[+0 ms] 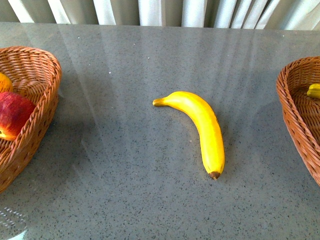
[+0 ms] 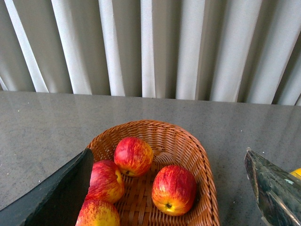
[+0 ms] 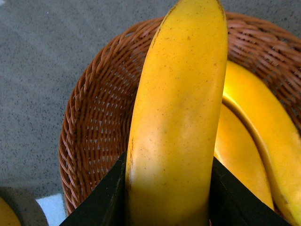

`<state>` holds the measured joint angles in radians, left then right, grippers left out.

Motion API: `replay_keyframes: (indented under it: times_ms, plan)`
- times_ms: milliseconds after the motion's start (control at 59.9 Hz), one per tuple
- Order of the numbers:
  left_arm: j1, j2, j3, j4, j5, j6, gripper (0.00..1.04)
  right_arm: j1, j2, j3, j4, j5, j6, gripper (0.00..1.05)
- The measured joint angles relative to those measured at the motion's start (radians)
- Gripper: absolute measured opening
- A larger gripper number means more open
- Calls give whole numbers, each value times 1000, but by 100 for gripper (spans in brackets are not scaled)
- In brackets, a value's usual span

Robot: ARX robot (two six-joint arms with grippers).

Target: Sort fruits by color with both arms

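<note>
One yellow banana (image 1: 200, 127) lies alone on the grey table (image 1: 125, 165), brown tip toward me. Neither arm shows in the front view. In the right wrist view my right gripper (image 3: 169, 188) is shut on another banana (image 3: 178, 108), held over a wicker basket (image 3: 94, 127) where two more bananas (image 3: 263, 132) lie. In the left wrist view my left gripper (image 2: 167, 157) hangs open above a wicker basket (image 2: 207, 165) holding several red, yellow-streaked apples (image 2: 174, 189). Nothing sits between its fingers (image 2: 61, 193).
The apple basket (image 1: 42, 95) stands at the table's left edge with a red apple (image 1: 14, 114) showing. The banana basket (image 1: 297, 117) stands at the right edge. Pale curtains (image 1: 160, 11) hang behind the table's far edge.
</note>
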<state>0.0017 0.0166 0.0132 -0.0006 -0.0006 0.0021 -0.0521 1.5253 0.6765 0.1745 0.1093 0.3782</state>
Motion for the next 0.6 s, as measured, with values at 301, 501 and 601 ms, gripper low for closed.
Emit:
replay_keyframes:
  times_ms: [301,501,601]
  plan:
    - [0,0,0,0,0,0,96,21,40,-31,15,45,0,83]
    - [0,0,0,0,0,0,96,127,-10,-31,13,0,-11,95]
    - [0,0,0,0,0,0,96,223,-16,-15,13,-21,-35,96]
